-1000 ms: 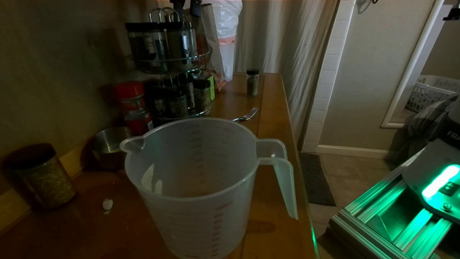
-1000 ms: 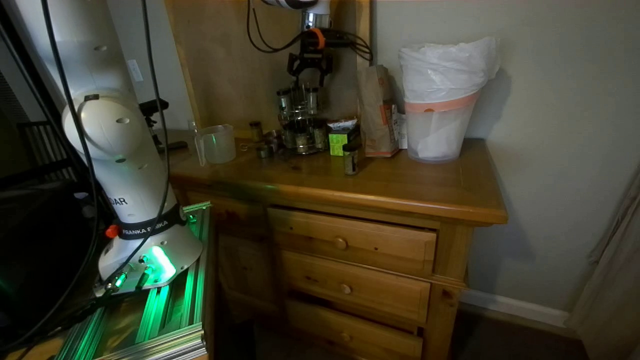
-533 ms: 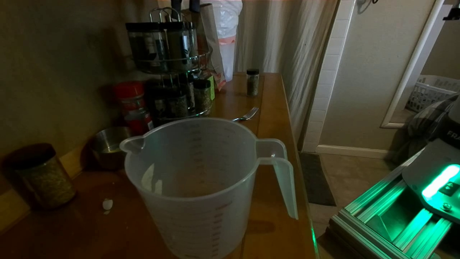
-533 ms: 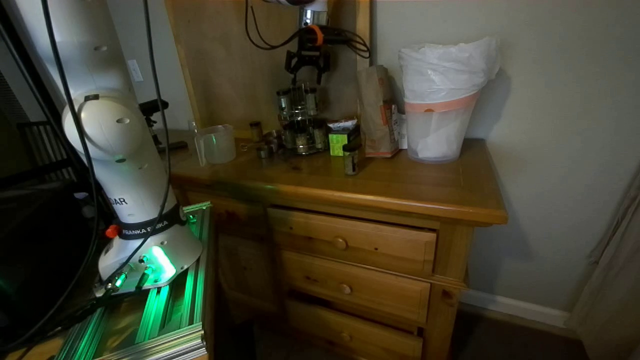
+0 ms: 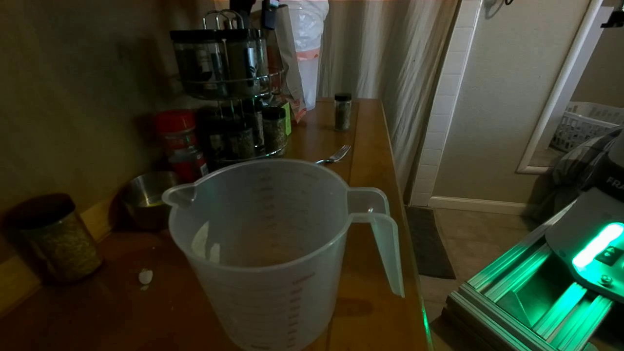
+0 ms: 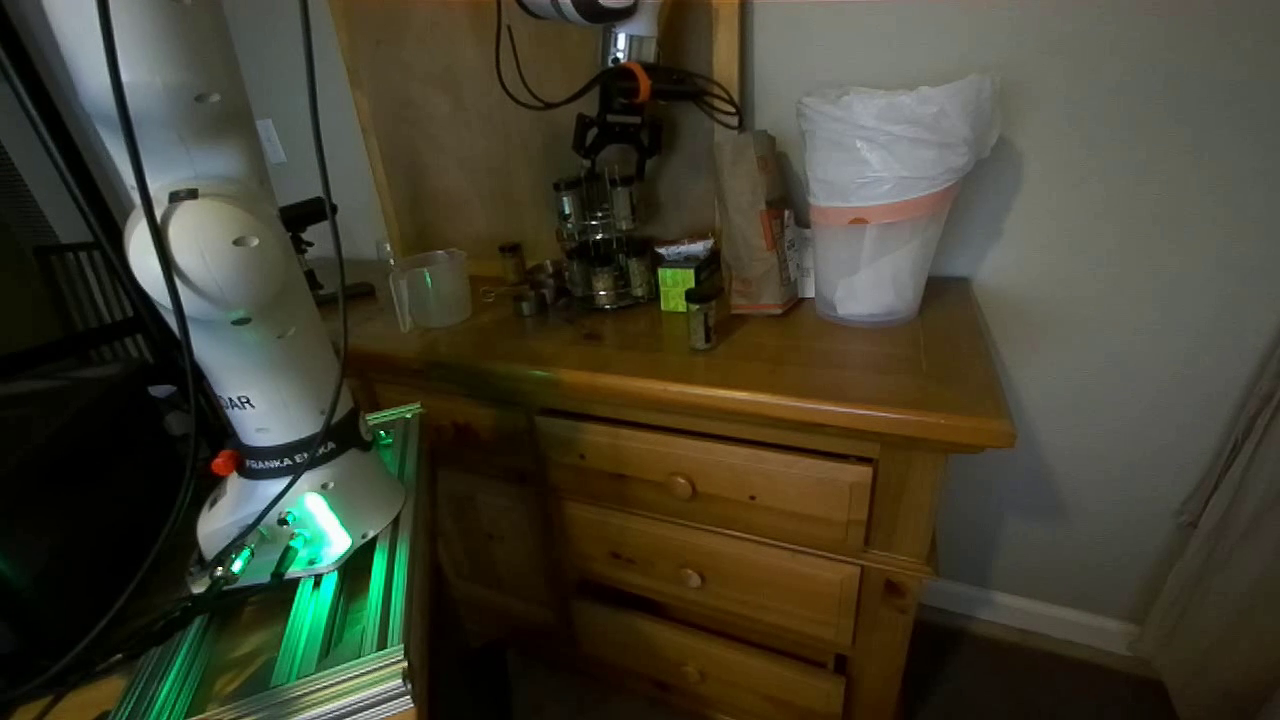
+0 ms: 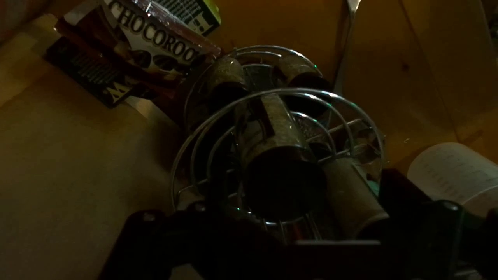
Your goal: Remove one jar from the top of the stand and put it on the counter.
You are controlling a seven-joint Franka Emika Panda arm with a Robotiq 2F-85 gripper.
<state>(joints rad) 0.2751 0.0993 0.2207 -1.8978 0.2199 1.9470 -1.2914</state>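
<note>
The stand (image 6: 600, 234), a round two-tier wire rack with a thin top handle, stands on the brown wooden counter (image 6: 820, 365). It holds dark-lidded jars on both tiers and also shows in an exterior view (image 5: 253, 79) and the wrist view (image 7: 288, 91). My gripper (image 6: 614, 170) points down at the stand's top, open. In the wrist view a black-lidded jar (image 7: 286, 182) on the top tier lies between the spread fingers. Another top-tier jar (image 7: 354, 198) is beside it, near the right finger. Whether a finger touches a jar is too dark to tell.
A single jar (image 6: 701, 322) stands on the counter in front of a green box (image 6: 678, 285). A paper bag (image 6: 757, 220) and lined bin (image 6: 870, 250) are right of the stand. A measuring jug (image 5: 273, 292), metal cup (image 5: 151, 200) and fork (image 5: 336, 155) are also on the counter.
My gripper has hardly moved above the stand's top. Its fingers stay apart. The jars and the stand look the same.
</note>
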